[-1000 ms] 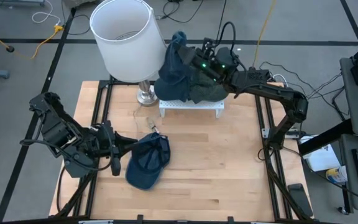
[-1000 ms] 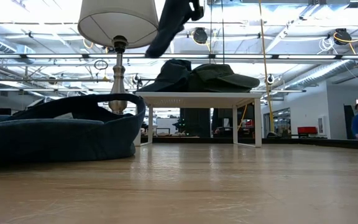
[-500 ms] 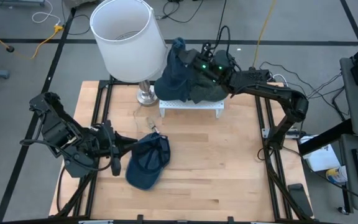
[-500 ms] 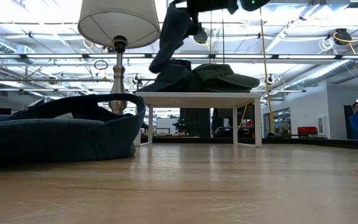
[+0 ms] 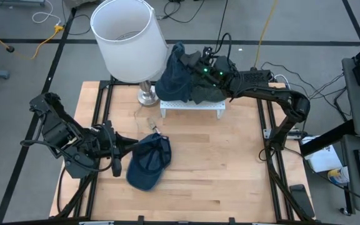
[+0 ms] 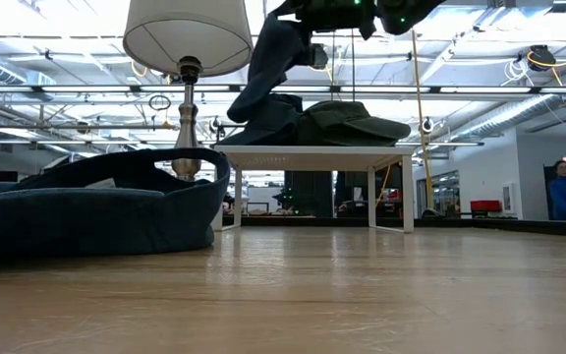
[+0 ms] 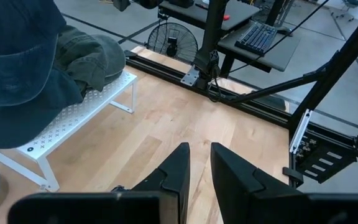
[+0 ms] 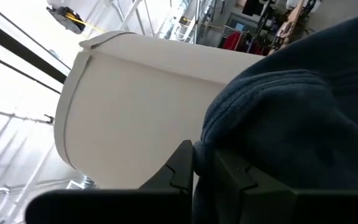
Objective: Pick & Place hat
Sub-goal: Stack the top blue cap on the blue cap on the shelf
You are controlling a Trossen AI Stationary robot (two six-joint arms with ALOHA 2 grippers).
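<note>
Overhead, the right gripper [image 5: 195, 62] reaches over the white perforated metal stand [image 5: 192, 107] at the table's far side, its fingers pinched on a dark blue fabric hat [image 5: 175, 70] that hangs lifted above the pile of one navy and one dark green hat [image 5: 208, 92], just beside the white drum-shaded lamp [image 5: 128, 39]. Another navy cap [image 5: 149, 161] lies on the pale wooden table [image 5: 230, 169], below the left gripper [image 5: 119, 150], whose fingers sit narrow.

Level with the table, the lifted hat [image 6: 273, 54] dangles from the right gripper [image 6: 308, 12] above the stand [image 6: 312, 153], the navy cap [image 6: 96, 211] large in front.

Past the left wrist, the narrowly parted fingers [image 7: 176, 171] hold nothing.

Past the right wrist, closed fingers [image 8: 182, 165] grip blue cloth [image 8: 291, 118] against the lampshade [image 8: 142, 112].
</note>
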